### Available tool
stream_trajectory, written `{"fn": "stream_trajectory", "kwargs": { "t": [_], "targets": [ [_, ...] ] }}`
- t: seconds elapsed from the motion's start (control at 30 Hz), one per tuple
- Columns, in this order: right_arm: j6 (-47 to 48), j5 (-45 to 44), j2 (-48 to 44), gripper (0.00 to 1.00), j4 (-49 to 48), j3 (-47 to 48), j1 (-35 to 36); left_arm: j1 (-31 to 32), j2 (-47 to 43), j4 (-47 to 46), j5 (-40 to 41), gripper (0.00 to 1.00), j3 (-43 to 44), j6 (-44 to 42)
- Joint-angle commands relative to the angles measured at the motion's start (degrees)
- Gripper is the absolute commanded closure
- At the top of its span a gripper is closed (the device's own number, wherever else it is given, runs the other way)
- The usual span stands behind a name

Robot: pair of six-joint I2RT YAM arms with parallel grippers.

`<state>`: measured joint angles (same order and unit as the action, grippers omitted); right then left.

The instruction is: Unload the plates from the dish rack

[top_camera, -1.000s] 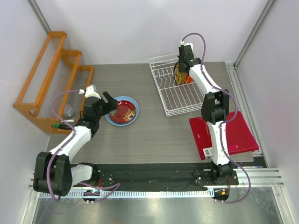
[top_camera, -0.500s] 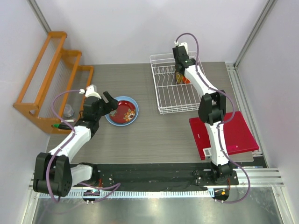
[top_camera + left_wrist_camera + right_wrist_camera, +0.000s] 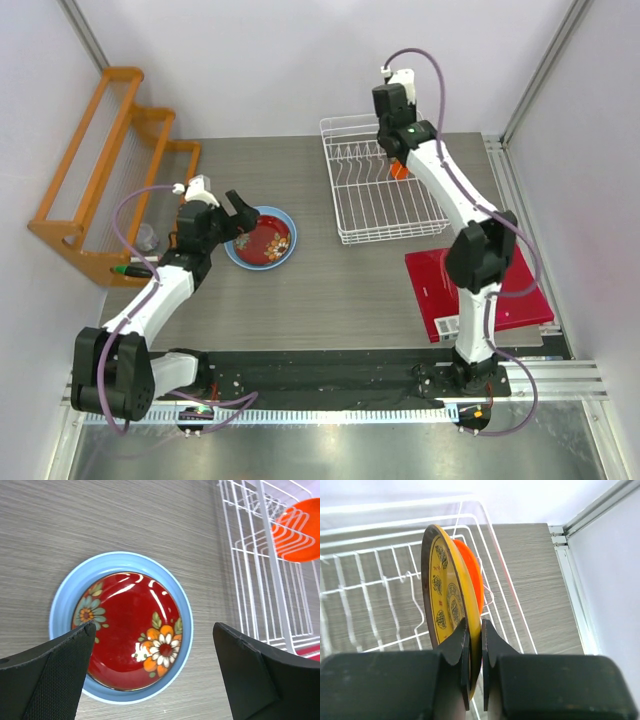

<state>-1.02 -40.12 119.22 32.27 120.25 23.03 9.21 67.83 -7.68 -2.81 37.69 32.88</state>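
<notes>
Right tool (image 3: 475, 626) had just clamped onto the rim of the yellow plate (image 3: 445, 595), gripping it upright on edge, and the arm had risen above the dish rack (image 3: 385, 215); whether the plate's lower edge was clear of the wires I could not tell; the orange plate (image 3: 472, 575) stood just behind it, in the rack. My left tool (image 3: 154, 630) had spread wide, empty, over the red floral plate (image 3: 130, 625) nested in the blue plate (image 3: 62, 610) on the surface (image 3: 100, 520); so I judged two unloaded, a third underway, one left.
</notes>
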Motion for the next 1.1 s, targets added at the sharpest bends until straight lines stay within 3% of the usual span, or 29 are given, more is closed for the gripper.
{"fn": "stream_trajectory", "kwargs": {
  "t": [0.0,0.07,0.23,0.33,0.43,0.57,0.9,1.07],
  "targets": [
    [-6.36,6.25,-11.71,0.99,-0.89,-6.4,1.49,0.01,0.46,-1.28,-5.7,0.0,3.26,1.22],
    [-8.37,9.34,-15.05,0.99,-0.81,-8.88,2.2,-0.07,0.89,-2.42,-7.82,0.0,3.61,1.92],
    [-15.41,31.03,-20.07,0.99,-3.0,-17.31,2.9,-0.07,3.35,-11.97,-17.92,0.0,2.92,6.12],
    [-21.12,43.49,-22.88,0.99,-9.14,-23.99,3.08,0.02,5.55,-18.48,-23.88,0.0,2.3,9.47],
    [-25.87,50.11,-24.21,0.99,-15.03,-29.44,3.34,0.28,7.31,-22.28,-26.89,0.01,1.95,11.06],
    [-29.3,54.6,-24.56,0.99,-20.65,-33.83,4.22,0.54,9.94,-29.21,-29.62,0.01,1.6,15.09],
    [-36.25,60.59,-24.83,0.99,-29.28,-39.56,6.59,1.25,15.13,-36.51,-28.92,0.04,0.54,18.35],
    [-40.28,63.75,-24.74,0.99,-35.94,-43.51,6.94,1.68,16.98,-39.77,-28.13,0.16,0.45,19.58]
  ]
}}
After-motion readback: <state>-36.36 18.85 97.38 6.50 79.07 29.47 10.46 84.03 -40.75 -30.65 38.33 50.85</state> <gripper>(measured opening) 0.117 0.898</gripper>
